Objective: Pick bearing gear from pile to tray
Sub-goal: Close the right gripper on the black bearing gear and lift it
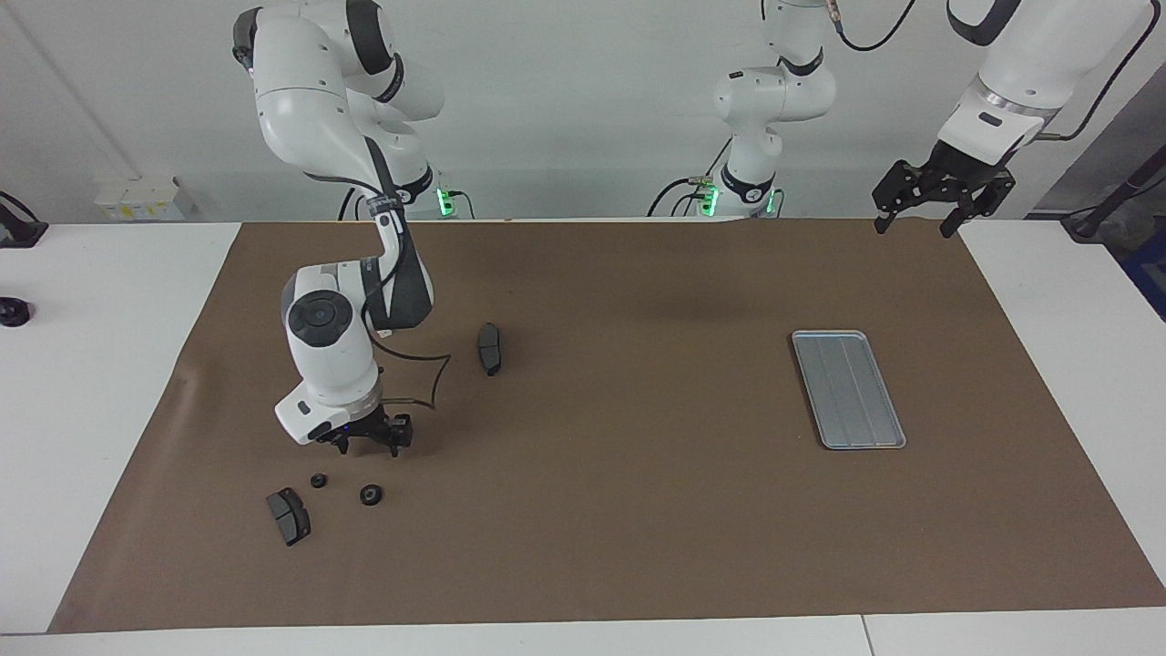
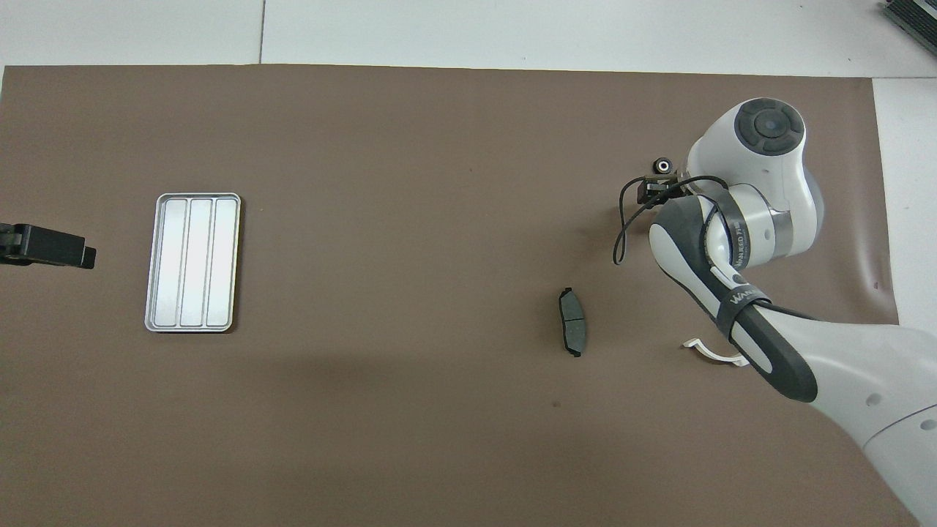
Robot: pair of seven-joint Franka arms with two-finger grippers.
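Observation:
Two small black bearing gears [image 1: 318,480] [image 1: 370,494] lie on the brown mat at the right arm's end, beside a dark brake pad [image 1: 289,516]. In the overhead view only one gear [image 2: 663,165] shows; the arm hides the other. My right gripper [image 1: 369,451] hangs low over bare mat beside these gears, fingers apart, nothing between them. The silver ridged tray [image 1: 847,389] [image 2: 192,262] lies empty toward the left arm's end. My left gripper [image 1: 914,226] waits open, high over the mat's corner.
A second brake pad [image 1: 490,348] [image 2: 572,331] lies nearer to the robots than the gears. A white half-ring bracket [image 2: 714,353] lies by it, partly under the right arm. The right gripper's black cable [image 1: 428,383] loops out toward that pad.

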